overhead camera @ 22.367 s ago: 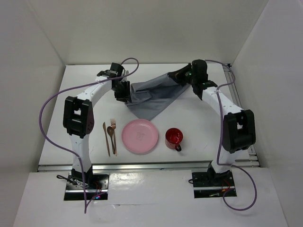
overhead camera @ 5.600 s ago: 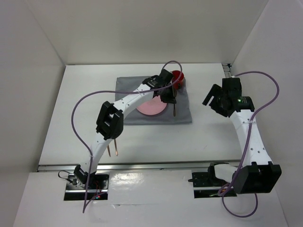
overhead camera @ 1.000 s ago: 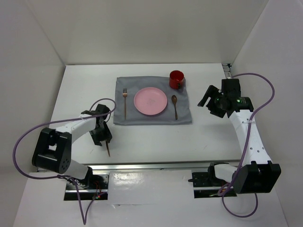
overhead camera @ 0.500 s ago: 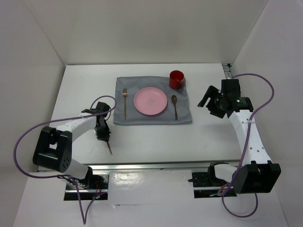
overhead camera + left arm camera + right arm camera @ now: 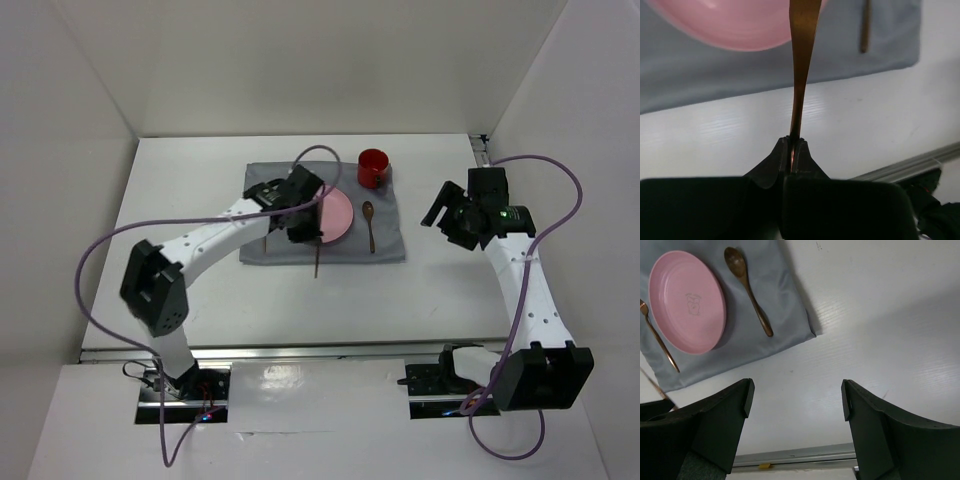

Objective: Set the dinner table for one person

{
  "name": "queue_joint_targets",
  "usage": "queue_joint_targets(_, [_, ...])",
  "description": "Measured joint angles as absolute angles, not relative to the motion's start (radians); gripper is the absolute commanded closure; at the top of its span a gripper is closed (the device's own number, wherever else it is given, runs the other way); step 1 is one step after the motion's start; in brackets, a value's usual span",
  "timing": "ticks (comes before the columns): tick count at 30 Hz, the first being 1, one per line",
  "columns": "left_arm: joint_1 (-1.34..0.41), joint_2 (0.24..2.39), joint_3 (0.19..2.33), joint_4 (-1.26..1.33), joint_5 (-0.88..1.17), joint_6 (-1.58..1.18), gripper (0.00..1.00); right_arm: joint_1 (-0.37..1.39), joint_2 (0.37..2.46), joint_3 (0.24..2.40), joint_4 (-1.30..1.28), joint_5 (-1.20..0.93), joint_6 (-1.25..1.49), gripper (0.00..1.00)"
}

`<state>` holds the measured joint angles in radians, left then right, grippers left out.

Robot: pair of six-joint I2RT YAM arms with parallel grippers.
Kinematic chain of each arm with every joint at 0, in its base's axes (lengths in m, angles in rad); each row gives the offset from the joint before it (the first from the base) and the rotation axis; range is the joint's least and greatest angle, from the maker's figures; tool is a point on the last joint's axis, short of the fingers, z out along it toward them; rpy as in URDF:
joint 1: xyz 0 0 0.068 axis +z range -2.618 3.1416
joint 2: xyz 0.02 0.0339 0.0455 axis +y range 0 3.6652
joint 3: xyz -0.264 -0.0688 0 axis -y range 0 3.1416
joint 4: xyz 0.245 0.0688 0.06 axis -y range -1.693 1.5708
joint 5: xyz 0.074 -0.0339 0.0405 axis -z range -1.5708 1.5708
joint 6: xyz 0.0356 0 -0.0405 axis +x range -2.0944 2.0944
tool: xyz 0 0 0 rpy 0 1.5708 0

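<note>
Noted relocation of the left arm within the last half second, from the near-left part of the tabletop (image 5: 180,180) to above the grey cloth (image 5: 385,245). Found the left end effector (image 5: 312,228) clenched on the middle of a slim copper utensil (image 5: 316,257), fingers (image 5: 777,160) pressed flat against it. Traced the utensil past the near rim of the pink plate (image 5: 342,215) and over the cloth's near edge; could not tell contact with either. Found the right end effector (image 5: 442,217) released, jaws wide, hovering over bare tabletop right of the cloth, position changed since it held the cloth. Logged on the cloth: fork (image 5: 657,337) left of the plate, spoon (image 5: 369,225) right of it, red mug (image 5: 373,167) at the far right corner. Confirmed tabletop beneath everything, metal rail (image 5: 300,348) along its near edge.
</note>
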<state>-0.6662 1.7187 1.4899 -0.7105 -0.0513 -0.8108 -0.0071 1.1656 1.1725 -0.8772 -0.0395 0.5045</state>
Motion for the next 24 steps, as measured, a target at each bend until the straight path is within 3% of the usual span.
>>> queue_joint_targets(14, [-0.721,2.381,2.227,-0.747,0.079,-0.817,1.0,-0.006,1.067,1.172,-0.896,0.007,0.504,0.17])
queue_joint_targets(24, [-0.71,2.484,2.28,-0.73,0.076,-0.847,1.0,-0.006,1.069,1.178,-0.947,0.051,0.488,0.17])
